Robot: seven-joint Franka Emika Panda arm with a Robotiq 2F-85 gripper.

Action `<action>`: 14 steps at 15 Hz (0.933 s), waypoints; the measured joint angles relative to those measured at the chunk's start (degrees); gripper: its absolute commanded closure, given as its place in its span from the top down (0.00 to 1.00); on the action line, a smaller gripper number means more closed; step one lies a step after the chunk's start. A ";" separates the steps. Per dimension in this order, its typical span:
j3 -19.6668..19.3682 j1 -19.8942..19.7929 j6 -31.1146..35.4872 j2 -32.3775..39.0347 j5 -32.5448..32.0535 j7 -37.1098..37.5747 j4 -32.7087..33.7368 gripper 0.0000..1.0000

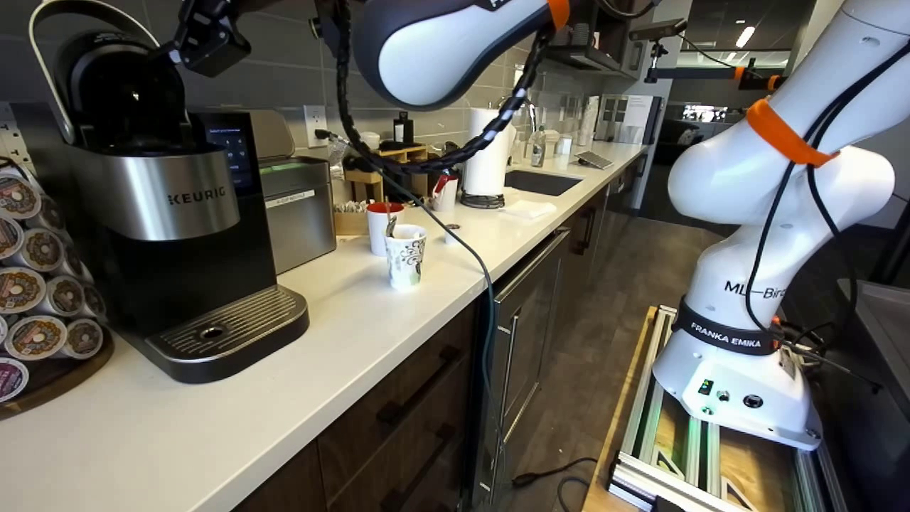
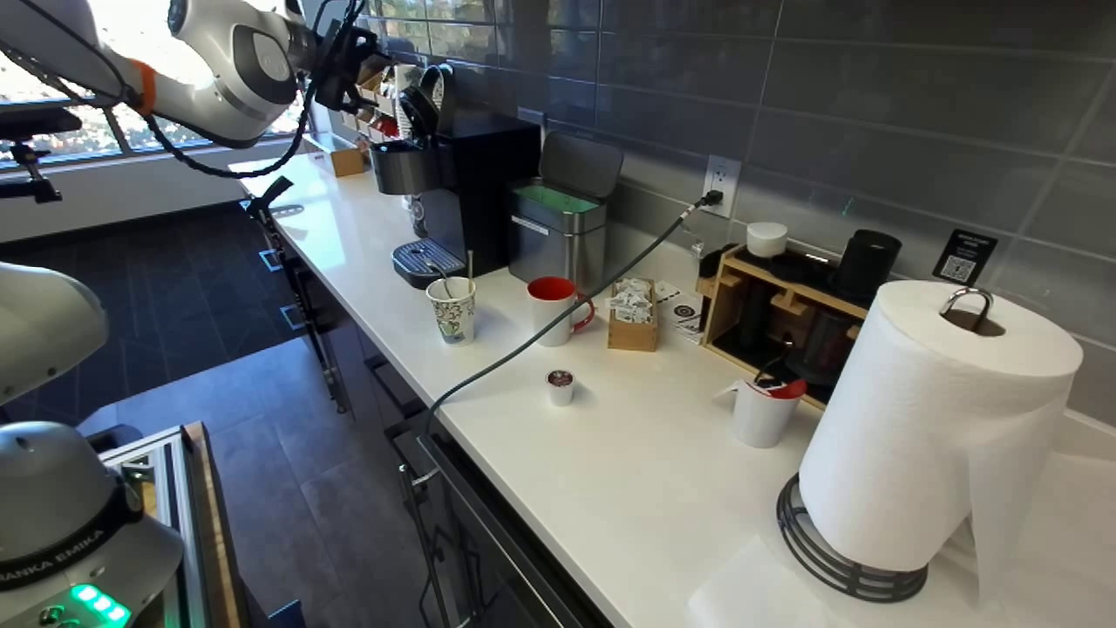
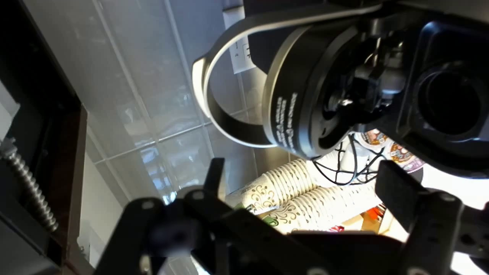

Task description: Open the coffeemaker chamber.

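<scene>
Find the machine [image 1: 167, 199] on the counter [image 1: 341, 320], just beside the stacked pods [image 1: 43, 284], and the chamber [image 1: 128, 92] at its top, tilted back and gaping, with the handle [image 3: 199, 82] raised as a hoop. Judge the opening done, or nearly so, with backing away left to do. See the claw [image 3: 303, 172] spread wide in the wrist view, with nothing held between the 2 fingers [image 3: 395, 189]. In an exterior view, cannot tell whether touching the chamber's edge or just in front of it.

Could drag the chamber shut on leaving, by catching that edge from behind. Could hook the handle by rising through the hoop, and so tug or tip the whole machine. Could shove the machine back by pressing on past the chamber's stop. Might topple the cups [image 3: 284, 185] beyond by reaching too far, or scatter the pods by dropping too low. Might snag the cord [image 2: 500, 359] by sweeping low along the counter, and upset the mug [image 2: 549, 314] near it. Best to back straight out, slowly, before any sideways move.
</scene>
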 measured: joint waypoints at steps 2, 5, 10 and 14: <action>-5.82 6.35 0.24 4.24 -4.31 2.58 -4.82 1.00; -16.67 17.63 3.28 12.09 -10.01 3.80 -12.02 1.00; -35.80 33.96 15.19 23.75 -17.76 6.78 -21.27 1.00; -42.77 32.29 18.58 25.65 -31.17 22.29 -27.41 1.00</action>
